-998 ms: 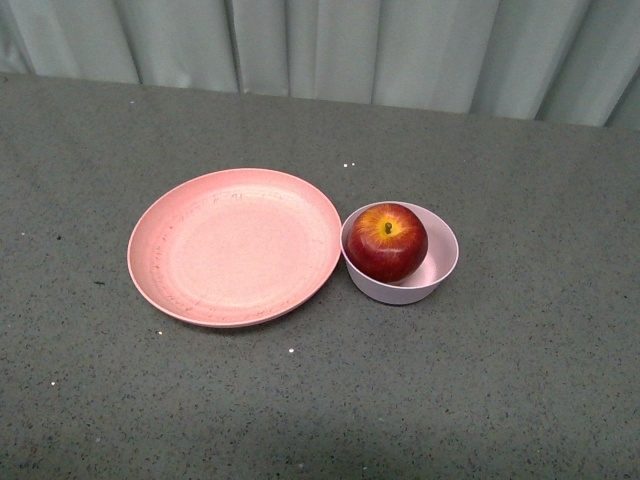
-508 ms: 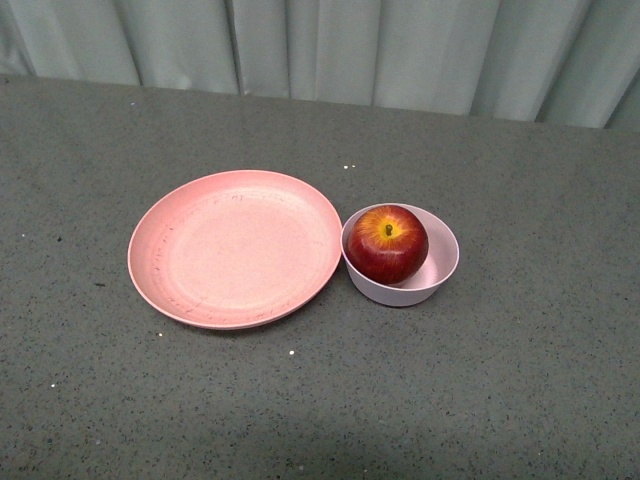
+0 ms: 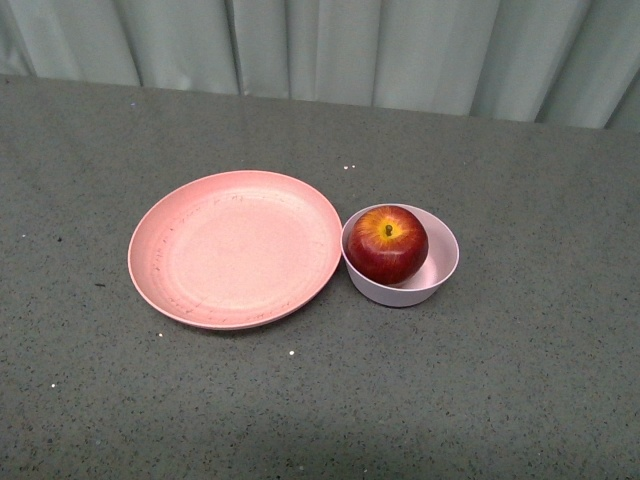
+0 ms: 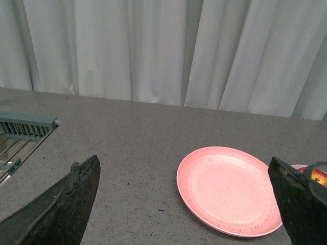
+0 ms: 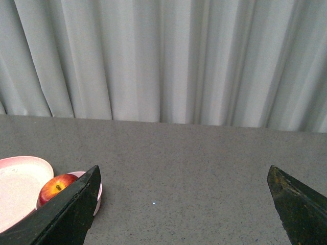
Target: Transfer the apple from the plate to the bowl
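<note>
Grey, speckled tabletop (image 3: 480, 400) nearest, bare under both grippers. Left gripper (image 4: 186, 204) spread wide, nothing between its dark fingers (image 4: 71, 204); right gripper (image 5: 186, 209) likewise wide apart and holding nothing, its fingers (image 5: 71, 214) clear of every object.

Just beyond the left gripper's gap, slightly toward its right finger: salmon-pink plate (image 4: 227, 189), wide, shallow, low-rimmed, faintly speckled, lying flat with nothing on it. Off past the left finger, at the table's edge: a grey-green slotted grille (image 4: 25, 125) over a metal tray. Nothing between the left gripper and the plate but open tabletop.

Partly hidden behind the left gripper's right finger: a sliver of the apple (image 4: 319, 176) and bowl rim. Past the right gripper's left finger, partly masked by it: the bowl (image 5: 97, 191) with the apple (image 5: 56, 186) inside, the plate (image 5: 20, 184) touching or nearly touching the bowl on its far side.

From the front: plate (image 3: 235, 248) and pale pink-lilac bowl (image 3: 440, 270) side by side, rims meeting or very nearly so. Apple (image 3: 387, 243) seated in the bowl, leaning toward the plate side, filling most of it; dark red, glossy, yellow-orange around the stem hollow, stem upward.

Farthest back: pale pleated curtain (image 3: 320, 45) along the table's far edge.
</note>
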Controlling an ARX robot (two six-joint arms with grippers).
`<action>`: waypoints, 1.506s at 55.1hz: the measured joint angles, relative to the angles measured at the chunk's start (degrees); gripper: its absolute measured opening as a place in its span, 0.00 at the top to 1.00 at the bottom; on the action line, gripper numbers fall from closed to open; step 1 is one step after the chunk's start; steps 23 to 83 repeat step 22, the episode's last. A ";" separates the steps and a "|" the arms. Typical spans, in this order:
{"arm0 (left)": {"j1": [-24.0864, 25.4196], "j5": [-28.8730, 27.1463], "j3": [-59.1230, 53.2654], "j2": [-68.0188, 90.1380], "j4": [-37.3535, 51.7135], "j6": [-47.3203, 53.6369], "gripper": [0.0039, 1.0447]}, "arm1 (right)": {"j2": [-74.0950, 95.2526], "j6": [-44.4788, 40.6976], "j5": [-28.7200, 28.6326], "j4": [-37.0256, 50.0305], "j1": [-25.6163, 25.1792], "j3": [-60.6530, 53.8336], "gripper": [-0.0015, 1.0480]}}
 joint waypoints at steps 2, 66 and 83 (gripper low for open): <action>0.00 0.00 0.00 0.00 0.00 0.00 0.06 | 0.00 0.00 0.00 0.00 0.00 0.00 0.09; 0.00 0.00 0.00 0.00 0.00 0.00 0.06 | 0.00 0.02 0.00 0.00 0.00 0.00 0.09; 0.00 0.00 0.00 0.00 0.00 0.00 0.06 | 0.00 0.02 0.00 0.00 0.00 0.00 0.09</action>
